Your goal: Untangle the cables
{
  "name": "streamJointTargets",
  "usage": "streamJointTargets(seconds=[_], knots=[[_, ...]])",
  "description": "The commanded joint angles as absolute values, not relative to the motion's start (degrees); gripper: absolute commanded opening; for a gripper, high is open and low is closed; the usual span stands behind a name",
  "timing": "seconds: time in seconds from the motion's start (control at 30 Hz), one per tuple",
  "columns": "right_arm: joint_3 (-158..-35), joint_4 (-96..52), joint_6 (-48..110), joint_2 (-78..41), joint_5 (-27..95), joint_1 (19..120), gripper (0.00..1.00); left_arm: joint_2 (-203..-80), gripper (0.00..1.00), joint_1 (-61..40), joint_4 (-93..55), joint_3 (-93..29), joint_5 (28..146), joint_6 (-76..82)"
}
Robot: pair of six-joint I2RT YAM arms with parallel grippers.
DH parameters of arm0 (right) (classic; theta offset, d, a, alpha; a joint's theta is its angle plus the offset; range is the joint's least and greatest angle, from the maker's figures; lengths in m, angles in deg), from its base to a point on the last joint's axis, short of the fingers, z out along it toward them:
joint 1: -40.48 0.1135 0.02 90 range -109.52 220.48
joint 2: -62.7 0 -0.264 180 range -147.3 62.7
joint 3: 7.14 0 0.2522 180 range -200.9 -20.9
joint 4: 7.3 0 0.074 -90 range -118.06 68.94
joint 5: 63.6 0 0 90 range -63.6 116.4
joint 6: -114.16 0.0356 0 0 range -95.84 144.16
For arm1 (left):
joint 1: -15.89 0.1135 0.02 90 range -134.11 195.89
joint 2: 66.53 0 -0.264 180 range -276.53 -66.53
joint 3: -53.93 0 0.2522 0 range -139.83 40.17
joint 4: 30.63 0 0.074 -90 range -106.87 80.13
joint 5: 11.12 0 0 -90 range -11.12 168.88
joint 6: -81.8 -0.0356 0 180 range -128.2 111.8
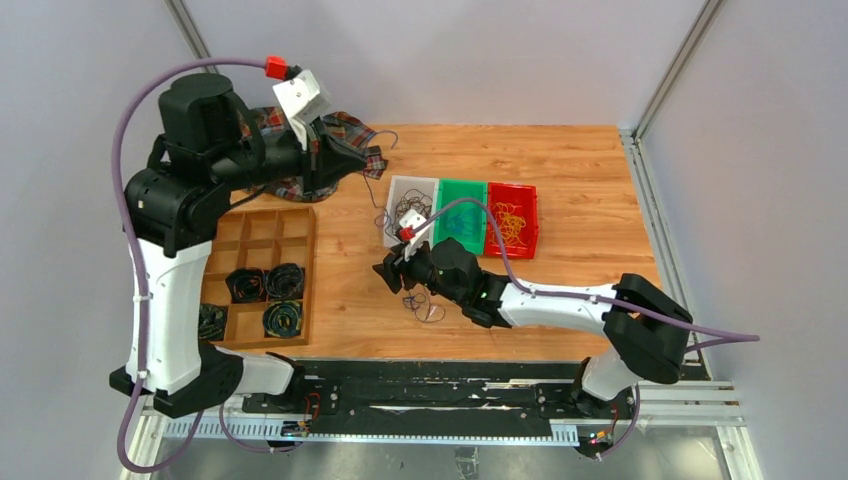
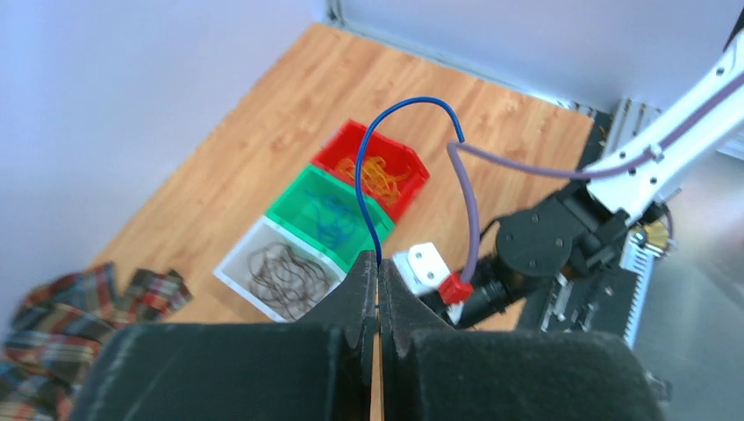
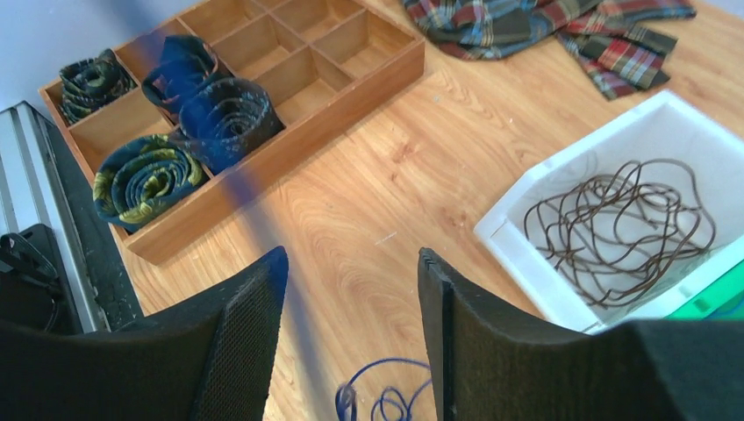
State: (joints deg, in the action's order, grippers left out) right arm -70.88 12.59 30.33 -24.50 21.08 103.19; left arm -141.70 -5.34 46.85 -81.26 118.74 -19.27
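A small tangle of thin blue cable (image 1: 420, 305) lies on the wooden table in front of the bins. My left gripper (image 1: 378, 165) is raised high at the back and is shut on one blue cable (image 2: 386, 132), which arcs up out of the closed jaws (image 2: 378, 266). In the top view a thin strand runs from it down toward the tangle. My right gripper (image 1: 388, 275) hovers low over the tangle, open and empty. In the right wrist view blue loops (image 3: 386, 399) lie on the table between its spread fingers (image 3: 349, 259), and a blurred blue strand (image 3: 254, 219) crosses close to the camera.
A white bin (image 1: 395, 190) of brown cables, a green bin (image 1: 462, 190) of blue-green ones and a red bin (image 1: 528, 195) of orange ones stand mid-table. A wooden divided tray (image 1: 262, 215) holds rolled ties at the left. A plaid cloth (image 1: 345, 130) lies at the back.
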Motion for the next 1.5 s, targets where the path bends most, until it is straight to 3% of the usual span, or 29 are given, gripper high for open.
streamJointTargets(seconds=[0.0,0.2,0.3,0.53,0.7,0.83,1.07,1.3,1.47], knots=[[-67.2,16.9,33.9,-26.3,20.9,104.5,0.56,-144.1,0.01,-5.8,46.3,-91.4,116.0,-17.8],[-60.7,20.3,36.7,-27.3,18.9,104.5,0.54,-149.2,0.0,-5.8,44.6,-103.9,107.0,-19.7],[-58.5,20.8,37.2,-27.0,17.4,104.5,0.5,-147.9,0.01,-5.8,38.3,-103.8,102.2,-20.4],[-54.1,21.3,38.3,-26.2,12.2,104.5,0.29,-143.3,0.01,-5.9,23.7,-98.5,94.6,-21.2],[-51.4,21.2,39.8,-25.9,10.9,104.5,0.2,-142.3,0.0,-5.9,17.0,-97.9,89.0,-25.6],[-49.2,20.9,40.9,-25.4,9.5,104.5,0.01,-141.2,0.01,-5.9,7.6,-95.6,82.1,-31.1],[-46.9,17.5,41.6,-24.3,6.8,104.5,0.01,-142.7,0.01,-5.8,-1.2,-98.1,76.2,-35.4],[-43.7,16.1,42.8,-23.8,4.8,104.5,0.01,-142.4,0.01,-5.9,-19.6,-94.4,66.4,-38.3],[-42.9,14.0,44.0,-25.7,2.3,104.5,0.01,-147.6,0.01,-5.8,-22.0,-103.2,67.3,-40.8]])
